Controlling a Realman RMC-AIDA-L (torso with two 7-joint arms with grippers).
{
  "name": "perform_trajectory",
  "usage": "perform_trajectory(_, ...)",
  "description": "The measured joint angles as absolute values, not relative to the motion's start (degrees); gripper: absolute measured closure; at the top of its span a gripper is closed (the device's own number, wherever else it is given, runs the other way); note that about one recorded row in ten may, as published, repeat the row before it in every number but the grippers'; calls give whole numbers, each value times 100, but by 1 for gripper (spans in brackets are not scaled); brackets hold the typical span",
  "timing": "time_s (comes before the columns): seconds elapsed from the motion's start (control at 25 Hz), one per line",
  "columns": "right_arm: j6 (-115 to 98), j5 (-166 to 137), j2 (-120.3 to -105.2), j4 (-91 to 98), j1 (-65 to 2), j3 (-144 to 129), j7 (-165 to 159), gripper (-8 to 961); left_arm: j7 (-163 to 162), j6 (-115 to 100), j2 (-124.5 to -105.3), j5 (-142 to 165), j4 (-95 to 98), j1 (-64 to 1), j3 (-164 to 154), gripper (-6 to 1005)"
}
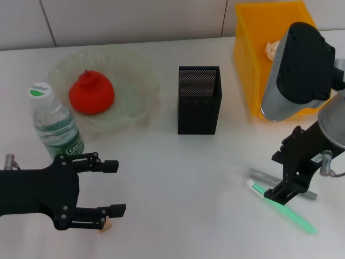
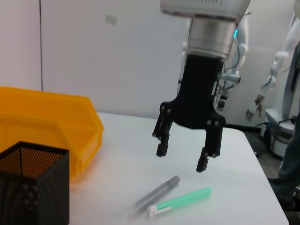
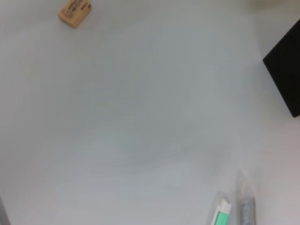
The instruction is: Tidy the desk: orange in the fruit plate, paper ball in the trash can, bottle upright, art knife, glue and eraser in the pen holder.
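The orange [image 1: 91, 93] lies in the glass fruit plate [image 1: 137, 73]. The bottle [image 1: 54, 123] stands upright at the left. The paper ball [image 1: 270, 48] is in the yellow trash can [image 1: 248, 59]. My left gripper [image 1: 113, 188] is open and empty at the front left, with the tan eraser [image 1: 105, 225] just beneath its nearer finger. My right gripper [image 1: 284, 186] hangs open and empty over the grey art knife [image 1: 260, 174] and green glue [image 1: 291, 215]. The left wrist view shows it [image 2: 183, 157] above the knife [image 2: 157, 193] and glue [image 2: 183, 201]. The black mesh pen holder [image 1: 199, 100] stands at centre.
The right wrist view shows the eraser [image 3: 74, 12], a corner of the pen holder [image 3: 286, 79], the glue [image 3: 220, 215] and the knife [image 3: 246, 208]. In the left wrist view the trash can [image 2: 47, 126] stands behind the pen holder [image 2: 33, 187], and the table's edge is near.
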State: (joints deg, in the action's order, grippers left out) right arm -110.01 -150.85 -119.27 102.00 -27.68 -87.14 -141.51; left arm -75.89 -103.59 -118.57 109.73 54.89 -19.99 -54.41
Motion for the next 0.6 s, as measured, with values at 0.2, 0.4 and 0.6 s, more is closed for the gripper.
perform_trajectory(0.2,-10918,-15093,-11934,10015,-2773,-8718,-14363,184,-7383,-10478,-11856,10785,5306,-2057,-5430,205)
perform_trajectory(0.4,-10807,-15124,-11935,9810,-2797,-8684,-14593,184,-7359,-10481,-11856,10785,5282,-2085,-5431,206)
perform_trajectory(0.6,-10679,-15218,-11936,9611,-2785,-8666,-14700,184,-7320,-10484,-11859,10786,5227,-2096,-5431,206)
